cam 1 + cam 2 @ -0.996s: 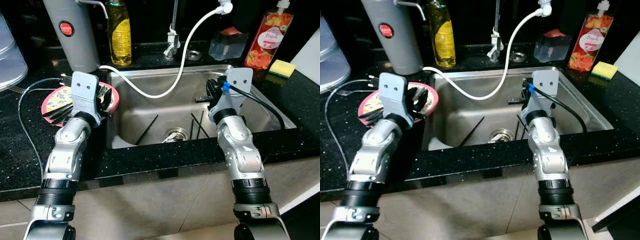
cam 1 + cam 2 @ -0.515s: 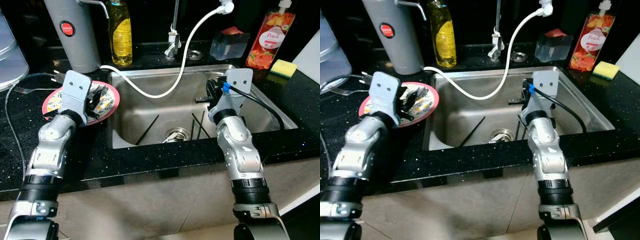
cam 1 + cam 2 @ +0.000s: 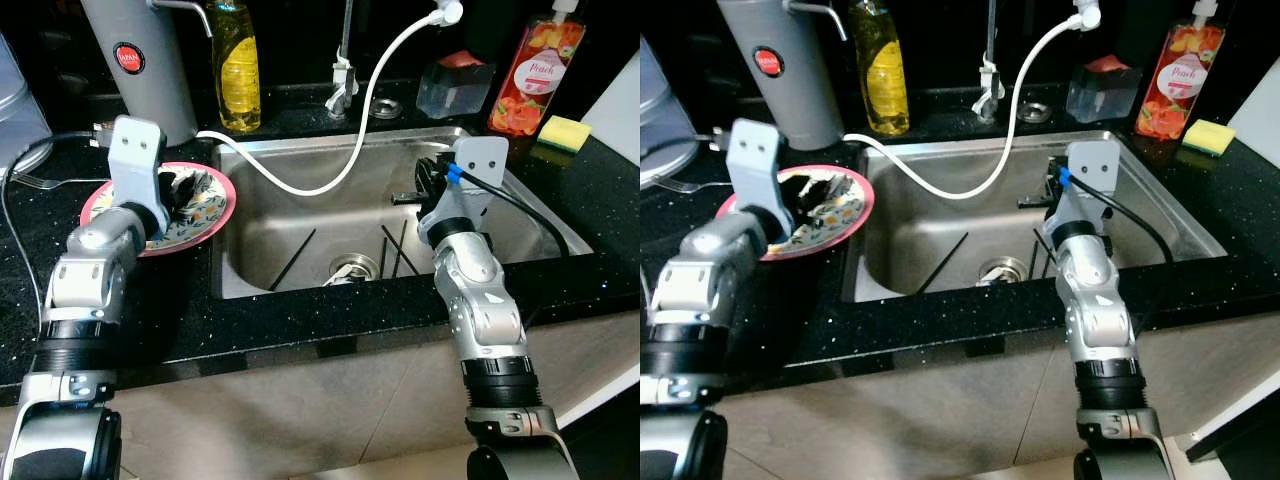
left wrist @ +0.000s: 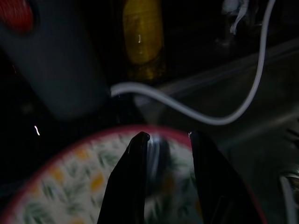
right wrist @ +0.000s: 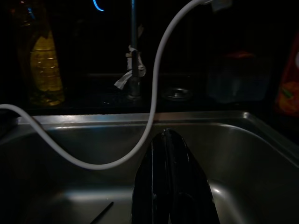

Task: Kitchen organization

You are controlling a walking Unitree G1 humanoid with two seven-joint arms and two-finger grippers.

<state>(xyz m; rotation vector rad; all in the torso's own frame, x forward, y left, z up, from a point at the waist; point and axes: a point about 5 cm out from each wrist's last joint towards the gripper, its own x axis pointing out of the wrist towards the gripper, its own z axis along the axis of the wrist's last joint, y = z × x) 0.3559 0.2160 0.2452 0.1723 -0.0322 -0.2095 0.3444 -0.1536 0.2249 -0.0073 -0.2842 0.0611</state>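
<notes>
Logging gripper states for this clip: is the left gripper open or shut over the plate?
Open. In the left wrist view the left gripper's two fingers stand apart over the plate, with a gap between them and nothing clearly gripped.

Counted on the black counter (image 3: 300, 330): one patterned plate (image 3: 205, 215), one fork (image 3: 40, 182), one grey thermos (image 3: 140, 60), one yellow bottle (image 3: 237, 70), one peach soap bottle (image 3: 528, 80), one yellow sponge (image 3: 563, 134), one clear container (image 3: 452, 90). One sink (image 3: 300, 230), one white hose (image 3: 370, 110), three dark chopsticks (image 3: 295, 260).
</notes>
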